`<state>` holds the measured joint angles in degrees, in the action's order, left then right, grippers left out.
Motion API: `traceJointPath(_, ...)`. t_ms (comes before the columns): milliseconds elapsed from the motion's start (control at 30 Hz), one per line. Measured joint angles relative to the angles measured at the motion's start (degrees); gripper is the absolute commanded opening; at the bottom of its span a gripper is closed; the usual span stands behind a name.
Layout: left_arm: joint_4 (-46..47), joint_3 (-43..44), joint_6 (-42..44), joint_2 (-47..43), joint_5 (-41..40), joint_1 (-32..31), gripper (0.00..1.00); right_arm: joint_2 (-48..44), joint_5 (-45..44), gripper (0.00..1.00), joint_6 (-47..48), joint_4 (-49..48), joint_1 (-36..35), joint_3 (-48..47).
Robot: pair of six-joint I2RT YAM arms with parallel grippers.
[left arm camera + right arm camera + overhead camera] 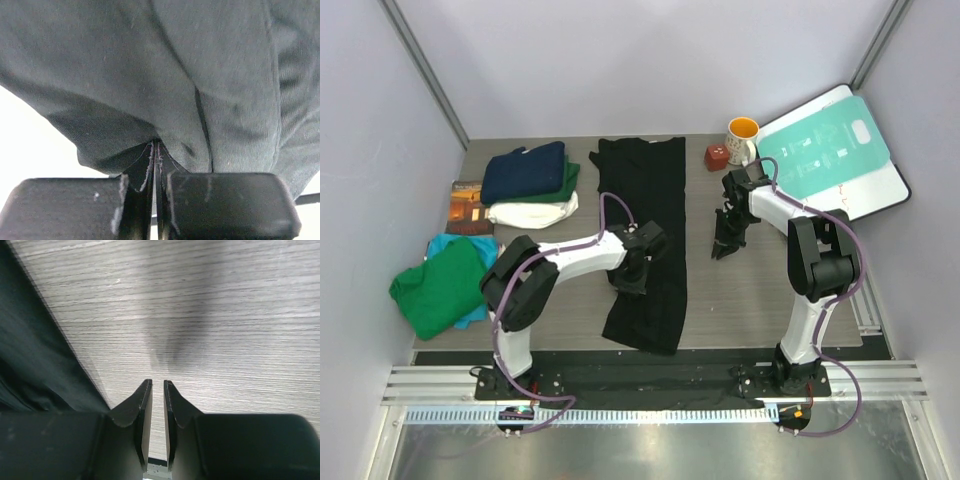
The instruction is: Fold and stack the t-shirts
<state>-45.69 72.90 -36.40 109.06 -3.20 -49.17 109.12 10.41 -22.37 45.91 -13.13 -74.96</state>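
A long black t-shirt lies folded lengthwise down the middle of the table. My left gripper is shut on a fold of its cloth near the left edge, and the fabric bunches over the fingertips. My right gripper hangs over bare table just right of the shirt; its jaws stand a narrow gap apart with nothing between them, and the shirt's edge lies to their left. A folded stack at the back left has a navy t-shirt on a green one. A loose green t-shirt lies over a teal one.
A white folded cloth sits at the bottom of the stack, beside a small brown book. At the back right stand an orange-lined mug, a small red-brown block and a teal-and-white board.
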Motion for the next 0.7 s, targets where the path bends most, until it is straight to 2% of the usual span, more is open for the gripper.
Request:
traceJointPath(233,4.1,-8.5,-2.7,-6.4,2.3,-0.2,0.00,0.1,0.6,0.20,0.6,0.0,0.1,0.0)
traceJointPath(333,3.5,-10.3,-3.7,-7.9,2.9,-1.0,0.00,0.6,1.4,0.25,0.8,0.0,0.1,0.0)
traceJointPath(433,2.5,-10.6,-3.9,-8.2,3.1,-1.5,0.01,0.9,1.9,0.39,1.0,0.0,0.1,0.0)
traceJointPath(500,1.3,-10.5,-3.9,-8.2,3.2,-1.7,0.18,0.9,2.4,0.42,1.2,-0.1,0.1,0.0)
traceJointPath(533,0.1,-10.2,-3.8,-8.2,2.8,-1.7,0.40,0.9,3.1,0.44,1.4,-0.5,0.1,0.2)
traceJointPath(633,-5.4,-8.0,-3.4,-8.3,0.2,-1.8,0.60,-0.2,6.1,0.46,2.4,-2.1,0.1,3.0)
traceJointPath(700,-8.1,-6.2,-3.0,-9.4,-2.0,-1.5,0.64,-1.9,8.0,0.47,2.7,-2.7,0.1,5.8)
